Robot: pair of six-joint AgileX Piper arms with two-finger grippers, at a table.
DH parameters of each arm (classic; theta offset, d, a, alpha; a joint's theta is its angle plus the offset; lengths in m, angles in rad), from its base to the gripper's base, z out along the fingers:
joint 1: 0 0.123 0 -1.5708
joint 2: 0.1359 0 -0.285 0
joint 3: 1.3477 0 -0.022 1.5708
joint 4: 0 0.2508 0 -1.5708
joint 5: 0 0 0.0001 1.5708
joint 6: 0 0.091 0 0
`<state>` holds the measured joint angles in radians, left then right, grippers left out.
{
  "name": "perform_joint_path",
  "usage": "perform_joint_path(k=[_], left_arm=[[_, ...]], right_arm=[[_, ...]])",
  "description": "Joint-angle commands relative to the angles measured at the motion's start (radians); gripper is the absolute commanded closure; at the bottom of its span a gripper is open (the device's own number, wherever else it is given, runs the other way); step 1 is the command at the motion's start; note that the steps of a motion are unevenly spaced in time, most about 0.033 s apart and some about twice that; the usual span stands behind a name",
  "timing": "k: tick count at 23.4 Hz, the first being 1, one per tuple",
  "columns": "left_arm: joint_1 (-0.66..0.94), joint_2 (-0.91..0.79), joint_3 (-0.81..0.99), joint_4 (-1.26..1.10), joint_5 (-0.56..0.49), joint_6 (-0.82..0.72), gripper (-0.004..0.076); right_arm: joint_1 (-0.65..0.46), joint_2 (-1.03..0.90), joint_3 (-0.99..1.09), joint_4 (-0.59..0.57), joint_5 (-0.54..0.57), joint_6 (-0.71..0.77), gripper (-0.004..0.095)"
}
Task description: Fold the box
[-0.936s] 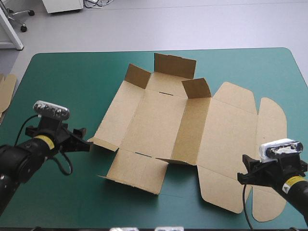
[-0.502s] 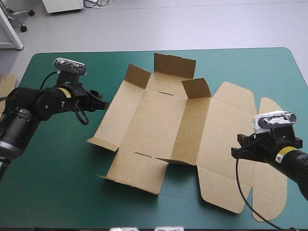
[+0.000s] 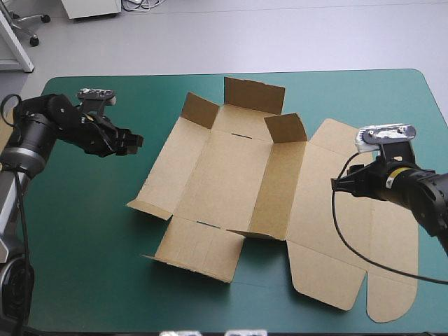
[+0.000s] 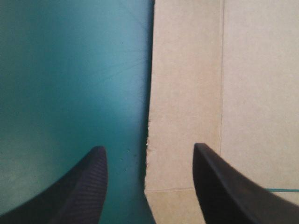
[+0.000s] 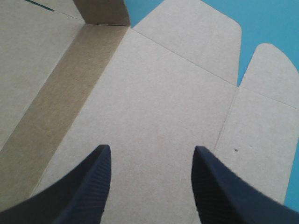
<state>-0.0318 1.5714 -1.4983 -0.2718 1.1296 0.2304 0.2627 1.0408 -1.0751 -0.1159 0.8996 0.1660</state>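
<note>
The brown box (image 3: 231, 182) lies as an opened sheet on the middle of the teal-green cover. Its far flaps and the wall right of the centre panel stand raised, and the lid panel (image 3: 329, 210) lies flat at the right. My left gripper (image 3: 134, 142) hovers open just off the sheet's left side. In the left wrist view the left gripper (image 4: 148, 147) straddles the box's left edge (image 4: 187, 93), with nothing between its fingers. My right gripper (image 3: 337, 185) is open above the lid panel. The right wrist view shows the right gripper (image 5: 150, 147) over flat board (image 5: 154, 93), holding nothing.
Bare teal-green cover (image 3: 84, 266) stretches from the box's left side to the table's front edge. The lid's rounded tabs (image 3: 395, 168) reach close to the table's right edge. The table's far edge (image 3: 231, 73) lies just beyond the raised far flap.
My left gripper has swung from the table's front left toward the far side, now beside the box's left panel. My right gripper has moved away from the front edge, over the lid panel.
</note>
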Motion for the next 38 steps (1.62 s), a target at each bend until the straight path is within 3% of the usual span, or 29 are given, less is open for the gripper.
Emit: perform_joint_path(k=[1,5,6,9,13,16,22,38], left_arm=[[0.091,-0.022,-0.034,-0.131,0.022,0.063,0.0325],[0.165,0.025,-0.034,-0.232,0.096,0.155,0.0325],[0.162,0.057,-0.034,-0.215,0.122,0.156,0.0325],[0.161,0.125,-0.021,-0.237,0.115,0.159,0.0274],[0.161,0.176,-0.021,-0.365,0.044,0.173,0.0271],[0.161,0.201,-0.02,-0.41,0.076,0.22,0.0211],[0.161,0.261,-0.017,-0.343,0.125,0.241,0.021],[0.135,0.406,-0.016,-0.543,0.167,0.338,0.0221]], right_arm=[[-0.073,0.037,-0.076,0.041,-0.021,-0.062,0.0417],[-0.297,0.132,-0.179,0.356,0.042,-0.319,0.0417],[-0.392,0.163,-0.21,0.503,0.085,-0.426,0.0417],[-0.527,0.214,-0.242,0.677,0.157,-0.532,0.0417],[-0.534,0.217,-0.243,0.685,0.157,-0.547,0.0417],[-0.534,0.217,-0.243,0.681,0.163,-0.553,0.0417],[-0.534,0.217,-0.243,0.681,0.16,-0.556,0.0418],[-0.534,0.217,-0.243,0.677,0.173,-0.561,0.0418]])
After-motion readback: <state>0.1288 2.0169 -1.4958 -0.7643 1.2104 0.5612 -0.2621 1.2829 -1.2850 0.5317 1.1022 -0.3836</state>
